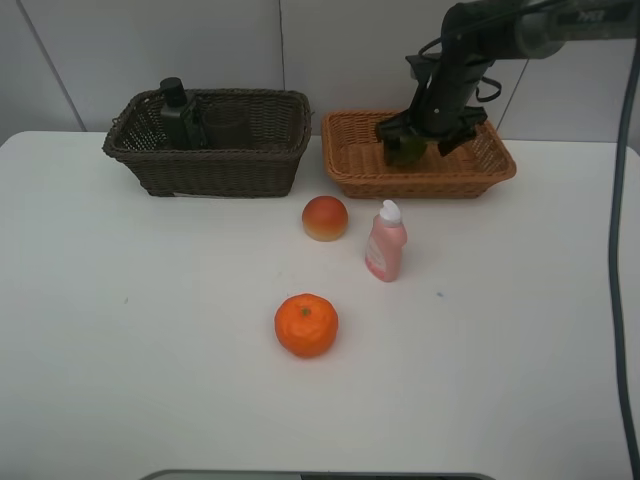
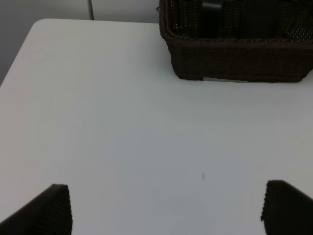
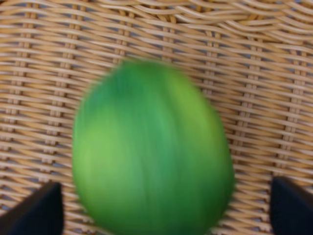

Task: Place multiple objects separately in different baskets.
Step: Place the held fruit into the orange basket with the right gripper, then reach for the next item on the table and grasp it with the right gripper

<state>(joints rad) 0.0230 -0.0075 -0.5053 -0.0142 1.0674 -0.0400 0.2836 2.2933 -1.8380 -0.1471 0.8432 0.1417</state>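
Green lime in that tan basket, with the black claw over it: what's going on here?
The robot is sorting things into two baskets. Its right claw hangs open over the shallow orange-tan wicker basket, the green lime between its fingers but not gripped. A dark green-black bottle stands in the deep dark brown wicker basket. A red-orange peach-like fruit, a small pink white-capped bottle and an orange sit on the white table. The left claw is open, holding nothing.

my right claw point(image 1: 422, 140) hangs spread low over the orange-tan basket point(image 1: 345, 170), with the green lime point(image 1: 404, 150) right beneath it.
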